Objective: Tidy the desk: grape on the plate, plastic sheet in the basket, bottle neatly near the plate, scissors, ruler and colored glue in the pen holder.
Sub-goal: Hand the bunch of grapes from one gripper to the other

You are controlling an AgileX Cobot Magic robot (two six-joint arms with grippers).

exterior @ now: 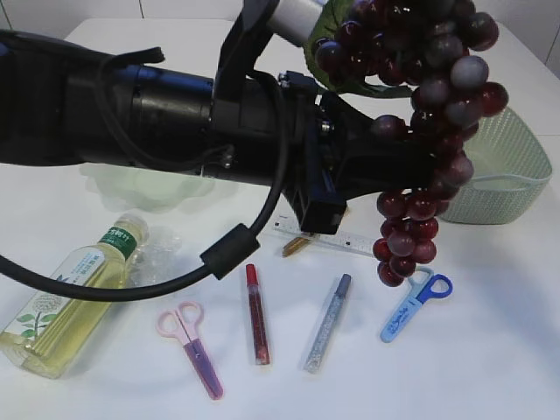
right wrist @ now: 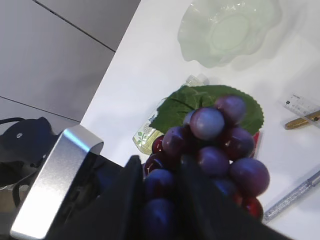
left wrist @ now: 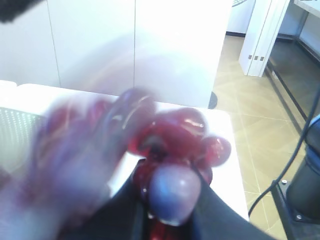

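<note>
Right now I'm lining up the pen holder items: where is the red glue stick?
In the exterior view the red glue stick lies low centre on the table, between the pink scissors and the silver glue stick.

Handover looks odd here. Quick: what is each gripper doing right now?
Left gripper: closed on the grape bunch.
Right gripper: around the same bunch; whether gripping or releasing cannot be told.

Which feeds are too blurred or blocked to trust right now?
Left wrist view: grape bunch fills the frame, its left half smeared by motion blur. Exterior view: sharp, but a dark arm blocks the upper table. Right wrist view: grapes soft up close, plate behind fairly clear.
</note>
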